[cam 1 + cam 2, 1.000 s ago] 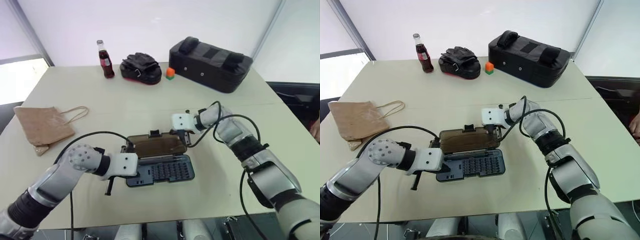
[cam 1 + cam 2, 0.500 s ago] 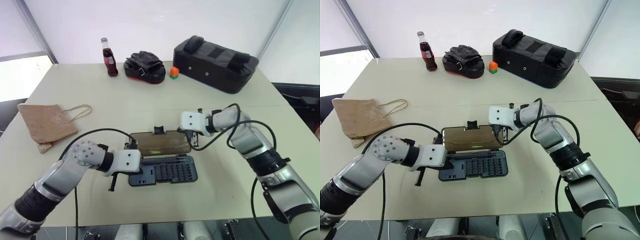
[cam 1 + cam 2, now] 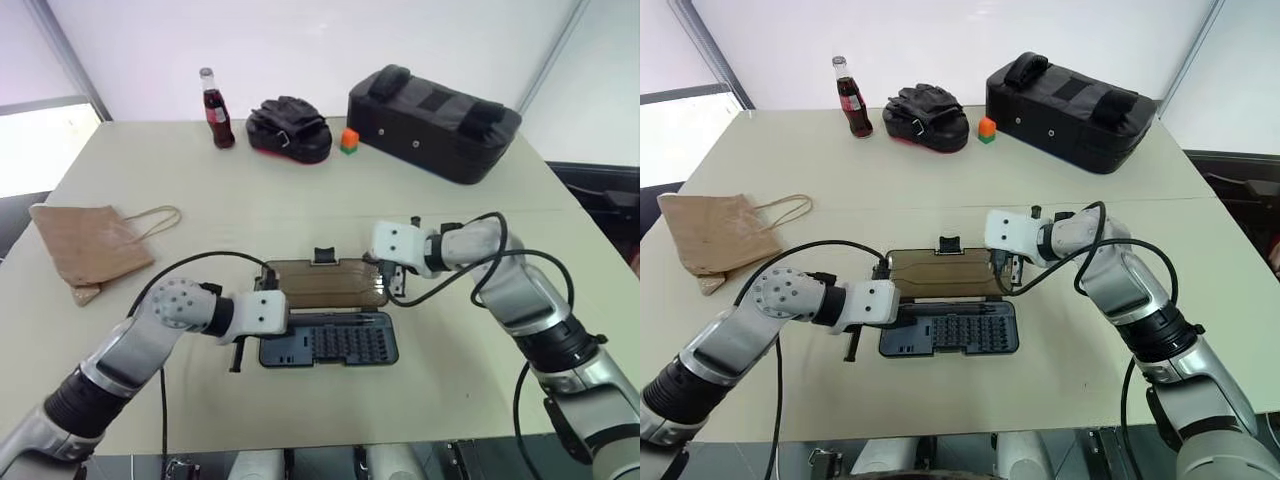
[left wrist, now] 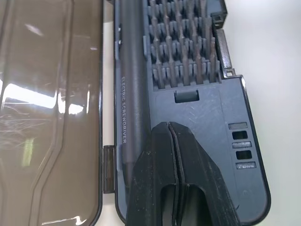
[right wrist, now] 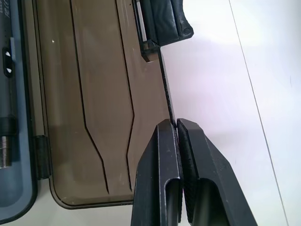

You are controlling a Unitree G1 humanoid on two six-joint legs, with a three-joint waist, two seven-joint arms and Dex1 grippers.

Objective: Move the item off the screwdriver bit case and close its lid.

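1. Beige table [image 3: 300, 190] carries everything, with the things spread from the far edge to the near middle.
2. Black padded bag [image 3: 432, 98] lies at the far right of the table.
3. Brown paper bag [image 3: 85, 248] with cord handles lies flat at the left, well apart from the rest.
4. Screwdriver bit case [image 3: 330, 342] sits in the near middle, lying open. Its smoky brown lid [image 3: 322, 283] is folded back flat on the far side of the dark blue base, with a black latch [image 5: 162, 21] on its far rim.
5. In the base, an electric screwdriver [image 4: 129, 84] lies along the hinge side, with rows of bits [image 4: 183, 42] beside it.
6. Right tool [image 5: 176, 123] is clenched, its fingers pressed together with the tips at the lid's far rim, near the right corner.
7. Left tool [image 4: 170, 126] is also clenched on nothing, its tips over the left end of the base, just beside the screwdriver's end.
8. Black gloves [image 3: 288, 128] lie in a heap at the far edge.
9. Cola bottle [image 3: 213, 95] stands upright just left of the gloves.
10. Orange cube [image 3: 349, 141] sits between the gloves and the bag.
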